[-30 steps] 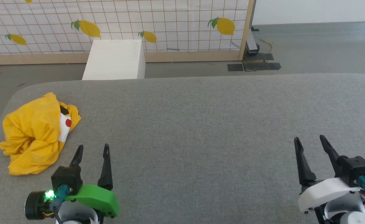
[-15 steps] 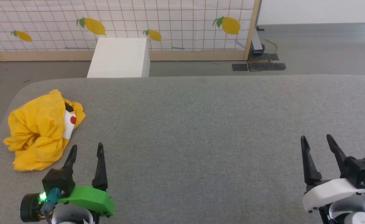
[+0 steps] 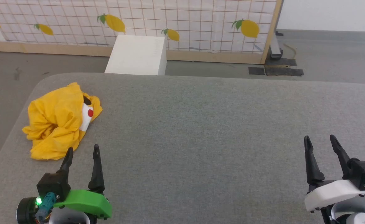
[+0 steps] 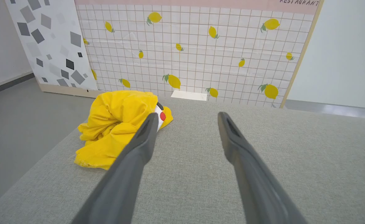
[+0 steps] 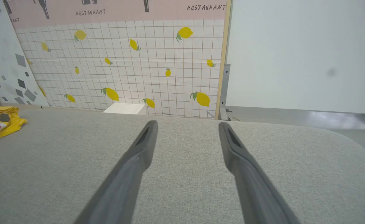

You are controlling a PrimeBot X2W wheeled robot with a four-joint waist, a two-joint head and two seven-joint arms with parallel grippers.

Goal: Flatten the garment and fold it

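Observation:
The yellow T-shirt (image 3: 59, 119) lies crumpled in a heap near the far left corner of the grey table (image 3: 201, 124), a white patch with a red dot showing on its right side. The left wrist view has the shirt (image 4: 117, 124) ahead and to the left; the right wrist view catches the shirt (image 5: 2, 124) at its left edge. My left gripper (image 3: 82, 150) hovers open just in front of the heap, empty. My right gripper (image 3: 320, 140) is open and empty far off at the table's near right.
A white box (image 3: 137, 55) stands on the floor behind the table, before a lemon-print partition (image 3: 170, 25). The table's rounded left edge (image 3: 11, 124) runs close beside the shirt. Grey floor lies beyond.
The head camera has turned left, so the whole picture has shifted to the right. The left gripper now sits closer to the shirt's near edge. The shirt itself has not changed shape.

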